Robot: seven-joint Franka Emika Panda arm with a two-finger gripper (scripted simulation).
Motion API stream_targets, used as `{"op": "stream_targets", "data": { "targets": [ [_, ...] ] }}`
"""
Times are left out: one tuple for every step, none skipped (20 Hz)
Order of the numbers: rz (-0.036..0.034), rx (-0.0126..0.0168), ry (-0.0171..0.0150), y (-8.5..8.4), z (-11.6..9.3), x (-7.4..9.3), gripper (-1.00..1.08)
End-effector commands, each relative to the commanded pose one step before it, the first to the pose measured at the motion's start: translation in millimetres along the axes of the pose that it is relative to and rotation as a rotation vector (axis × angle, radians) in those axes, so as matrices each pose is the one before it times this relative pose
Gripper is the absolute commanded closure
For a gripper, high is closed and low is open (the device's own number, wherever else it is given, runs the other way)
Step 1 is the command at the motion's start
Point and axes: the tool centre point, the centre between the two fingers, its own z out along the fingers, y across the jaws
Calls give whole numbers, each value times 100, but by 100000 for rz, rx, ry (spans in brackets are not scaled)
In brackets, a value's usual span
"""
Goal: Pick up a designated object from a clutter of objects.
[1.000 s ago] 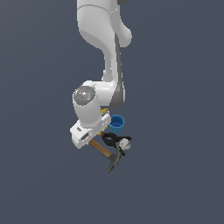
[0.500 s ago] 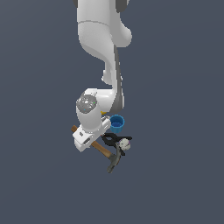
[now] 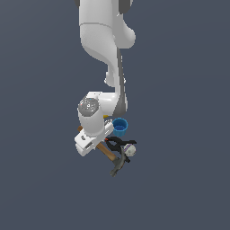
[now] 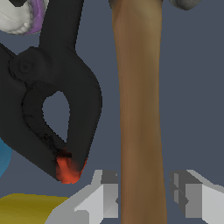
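The hammer's brown wooden handle (image 4: 140, 109) runs straight between my two grey fingertips (image 4: 108, 192), and a bit of its grey head (image 4: 183, 3) shows at the far end. My gripper (image 4: 146, 194) is open and straddles the handle, with a narrow gap on each side. In the exterior view the hammer (image 3: 112, 157) lies under the white hand (image 3: 92, 137), its dark claw head (image 3: 120, 165) sticking out toward the exterior view's right. The fingers are hidden there.
A black clamp (image 4: 57, 100) with a red tip lies right beside the handle, a white ball (image 4: 17, 15) at its far end. A blue cup (image 3: 120, 126) stands behind the clamp (image 3: 117, 143). Something yellow (image 4: 26, 208) lies near one finger.
The arm has come down over the clutter, bringing the hand low onto the hammer's handle. Some of the objects have moved slightly.
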Motion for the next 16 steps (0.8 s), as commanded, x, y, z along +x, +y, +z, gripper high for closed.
{"op": "stream_targets", "data": {
  "targets": [
    [-126,458,-237,-219,222,-18,108],
    [0,0,0,0,0,0,108],
    [94,-446,258,203,-225,40,108],
    [0,0,0,1,-23,-12,108],
    [0,0,0,3,-68,-37,108],
    [0,0,0,6,-114,-61,108],
    [0,0,0,8,-159,-86,108],
    [0,0,0,10,-205,-110,108],
    [0,0,0,12,-251,-135,108],
    [0,0,0,15,-298,-160,108],
    [0,0,0,17,-345,-185,108],
    [0,0,0,19,-392,-210,108],
    [0,0,0,22,-440,-235,108],
    [0,0,0,24,-488,-261,108],
    [0,0,0,27,-538,-287,108],
    [0,0,0,29,-588,-313,108]
  ]
}}
